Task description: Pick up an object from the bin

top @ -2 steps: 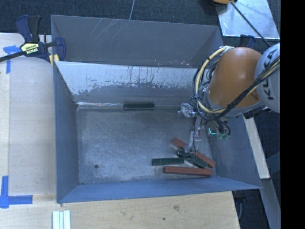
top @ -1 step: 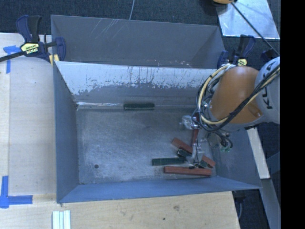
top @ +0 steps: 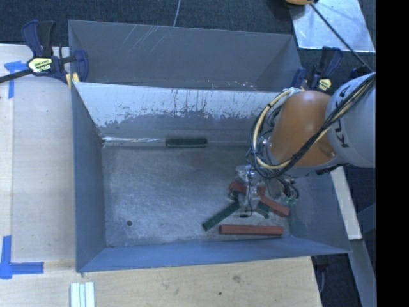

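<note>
The gripper (top: 252, 200), whose opening I cannot tell, is down in the bin's (top: 87, 171) lower-right corner among a dark green stick (top: 219, 218) and red-brown bars (top: 250, 231), which are probably light and stiff and best pinched across their narrow width.

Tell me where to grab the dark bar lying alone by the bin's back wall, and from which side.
Probably take the dark bar at its middle, coming down from above and closing across its short width. It lies flat and alone, its long side along the back wall, so the far side looks tight.
</note>
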You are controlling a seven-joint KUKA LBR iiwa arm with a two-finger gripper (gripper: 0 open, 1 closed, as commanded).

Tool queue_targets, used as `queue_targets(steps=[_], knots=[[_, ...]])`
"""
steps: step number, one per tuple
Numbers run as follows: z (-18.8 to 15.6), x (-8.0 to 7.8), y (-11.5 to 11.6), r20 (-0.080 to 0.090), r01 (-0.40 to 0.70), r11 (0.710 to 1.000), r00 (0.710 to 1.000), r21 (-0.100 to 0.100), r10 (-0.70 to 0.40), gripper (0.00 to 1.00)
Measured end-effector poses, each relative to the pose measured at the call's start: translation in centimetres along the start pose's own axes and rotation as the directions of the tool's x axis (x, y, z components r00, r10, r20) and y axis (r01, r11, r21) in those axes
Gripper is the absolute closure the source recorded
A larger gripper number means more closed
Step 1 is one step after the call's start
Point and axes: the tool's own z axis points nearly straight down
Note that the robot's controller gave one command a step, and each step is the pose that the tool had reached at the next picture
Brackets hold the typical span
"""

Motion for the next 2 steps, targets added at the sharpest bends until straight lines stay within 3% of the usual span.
queue_targets(steps=[1,2], knots=[[0.0,0.0,0.0,0.0,0.0,1.0,1.0,0.0,0.0,1.0],[-13.7,1.4,-5.3,0.001,0.578,0.816,0.816,0.002,-0.578,1.0]])
